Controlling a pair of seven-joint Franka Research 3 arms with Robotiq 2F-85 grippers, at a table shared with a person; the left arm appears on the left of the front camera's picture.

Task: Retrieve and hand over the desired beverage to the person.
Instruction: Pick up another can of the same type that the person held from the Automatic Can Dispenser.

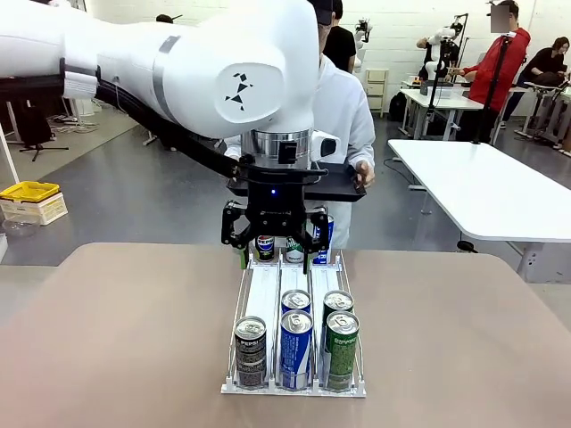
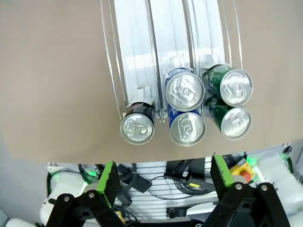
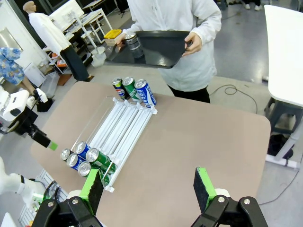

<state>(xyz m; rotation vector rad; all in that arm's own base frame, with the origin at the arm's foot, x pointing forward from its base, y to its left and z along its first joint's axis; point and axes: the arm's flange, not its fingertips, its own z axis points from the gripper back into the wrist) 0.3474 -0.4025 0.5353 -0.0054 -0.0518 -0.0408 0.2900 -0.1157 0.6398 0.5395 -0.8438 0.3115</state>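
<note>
- Nearest the robot's edge, at the close end of the rack, stand five upright cans: one black can in the left lane, two blue cans one behind the other in the middle lane, and two green cans likewise in the right lane.
- Three more cans stand together at the rack's far end, on the person's side.
- Which drink is wanted cannot be told from these views.
- Each can's long axis is vertical, and in the left wrist view the lids face straight up at the camera.
- Left end effector: fingers spread wide, holding nothing, pointing down. It hangs above the counter, just on the robot's side of the near row.
- Key relation: the near-row cans lie ahead of the left fingertips, away from the robot. The gap between the fingers lines up roughly with the black can and the front blue can. The fingers run parallel to the cans' axes, so a grasp would probably mean moving forward and then straight down over one lid.
- Right end effector: fingers spread and empty, high over the counter's right part and well apart from the rack. The left arm is plainly the nearer one.
- Across the counter, the person holds a dark tray in both hands, with one dark can already on it. The tray is the likely place for the handover.
</note>
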